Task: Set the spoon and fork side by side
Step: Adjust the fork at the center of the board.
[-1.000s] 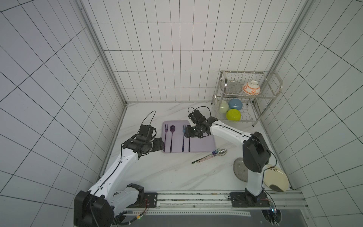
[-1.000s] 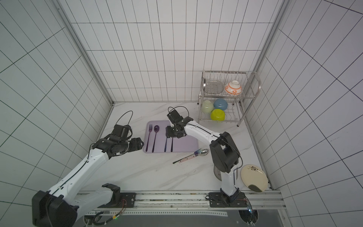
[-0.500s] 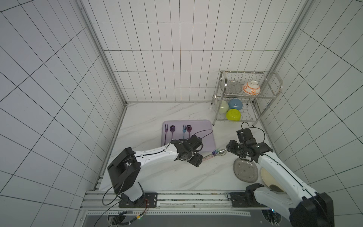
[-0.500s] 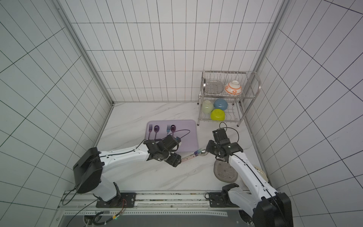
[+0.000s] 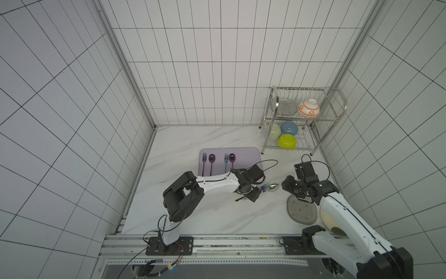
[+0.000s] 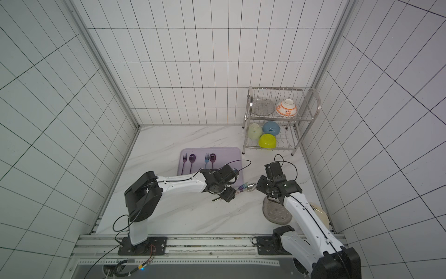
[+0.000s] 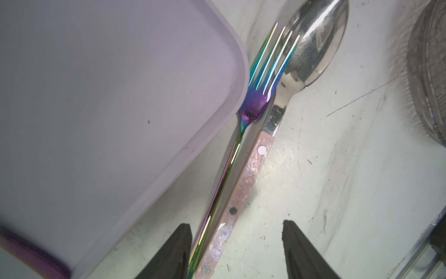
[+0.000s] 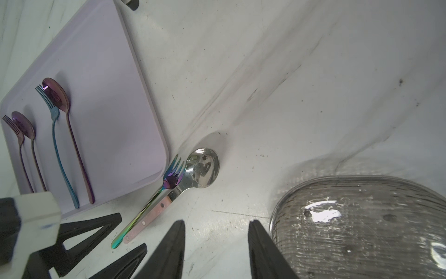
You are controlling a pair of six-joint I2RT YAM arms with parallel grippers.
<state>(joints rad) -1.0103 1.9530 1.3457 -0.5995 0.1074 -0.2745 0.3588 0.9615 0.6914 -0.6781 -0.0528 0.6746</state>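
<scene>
Fork [image 7: 254,106] beside spoon [image 7: 250,174]

Left arm [image 5: 217,184]: stretched low toward centre, wrist angled down; left gripper [image 7: 237,253] jaws apart. Right arm [image 5: 342,212]: reaching inward, low; right gripper [image 8: 216,253] jaws apart, empty.

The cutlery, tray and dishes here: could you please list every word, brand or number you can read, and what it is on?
No text is legible.
Purple spoon on the tray: small stamped mark in its bowl, too small to read.
Other purple spoon: similar mark, blurred.
Patterned bowl: orange motifs, no letters.
</scene>
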